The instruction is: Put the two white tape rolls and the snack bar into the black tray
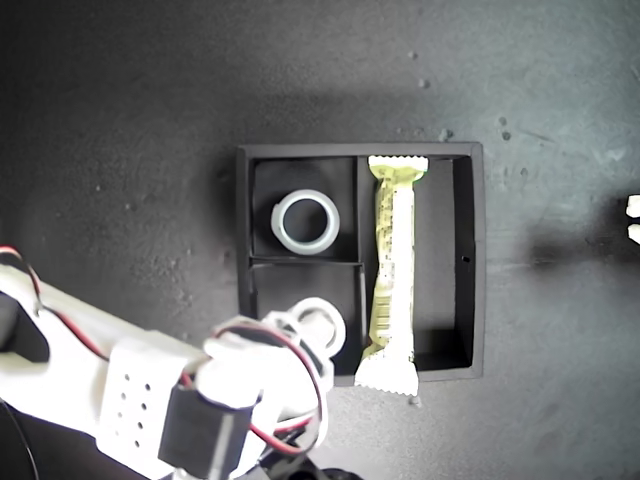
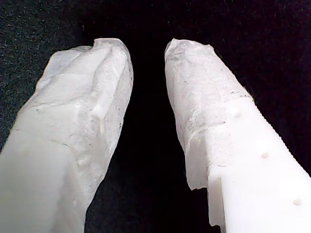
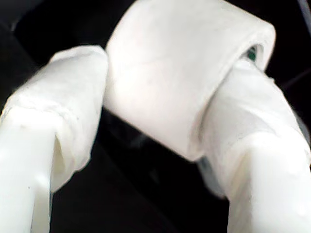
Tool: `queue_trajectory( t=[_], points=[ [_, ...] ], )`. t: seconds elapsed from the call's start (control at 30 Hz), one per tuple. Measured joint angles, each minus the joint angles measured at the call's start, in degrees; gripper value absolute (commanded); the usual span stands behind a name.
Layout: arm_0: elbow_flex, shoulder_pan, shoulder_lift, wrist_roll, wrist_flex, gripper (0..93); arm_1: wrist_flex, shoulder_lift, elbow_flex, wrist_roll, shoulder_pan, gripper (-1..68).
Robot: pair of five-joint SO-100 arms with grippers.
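Note:
The black tray [image 1: 477, 300] lies in the middle of the exterior view. The wider white tape roll [image 1: 306, 221] lies flat in one small compartment. In the long compartment rests the snack bar [image 1: 392, 270], one crimped end overhanging the tray's wall. My second gripper [image 1: 312, 338] [image 3: 163, 73] is shut on the smaller tape roll [image 1: 322, 322] [image 3: 184, 73] over the other small compartment, one finger [image 3: 248, 111] at its greenish-rimmed hole. My first gripper [image 2: 148, 48] is open with only dark surface between its fingers.
The second arm [image 1: 120, 380], with red and black wires, comes in from the exterior view's lower left. Two small white tips [image 1: 633, 220] show at that view's right edge. Dark, lightly speckled tabletop [image 1: 120, 120] surrounds the tray.

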Motion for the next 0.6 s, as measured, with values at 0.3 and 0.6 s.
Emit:
queue_trajectory(
  t=[0.3, 0.6],
  points=[
    [0.5, 1.1, 0.0, -0.7, 0.0, 17.9, 0.0, 0.0, 0.0, 0.0, 0.0, 4.5],
    [7.4, 0.1, 7.0, 0.5, 0.0, 15.2, 0.0, 0.0, 0.0, 0.0, 0.0, 4.5]
  ],
)
